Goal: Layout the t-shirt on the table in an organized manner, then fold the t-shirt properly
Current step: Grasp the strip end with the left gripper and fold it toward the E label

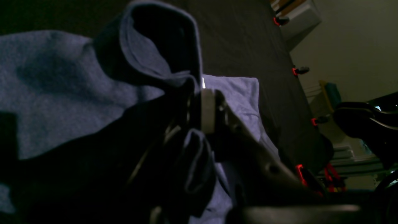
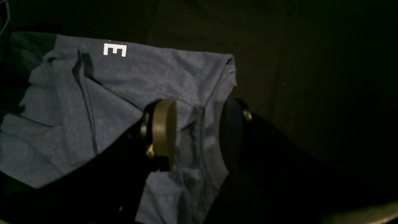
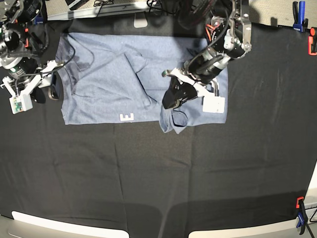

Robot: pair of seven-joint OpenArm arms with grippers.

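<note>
Trouble could come from the pinched bit of cloth. The t-shirt (image 3: pixel 109 79) lies on the table (image 3: pixel 148 173), up near the far edge, spread out but with wrinkles across its middle. One white letter (image 3: pixel 127 117) peeks out at its near edge. The left gripper (image 3: pixel 174 94) is squeezed tight on a fold of the t-shirt and holds it up off the rest. In the left wrist view that fold curls over the fingers (image 1: pixel 207 110) like a little hood.

If the arm pulls too fast, the whole shirt may slide on the black cloth and bunch up more. If the fold slips out, it may land crooked, and the fold line will not be straight. Some cloth hangs below the grip too, so it could drag and tuck under itself.

The right gripper (image 2: pixel 199 133) has its fingers wide apart with nothing between them. It sits right at the shirt's side edge, over a sleeve. If it does not press or hold that side, nothing stops the shirt from sliding.
</note>
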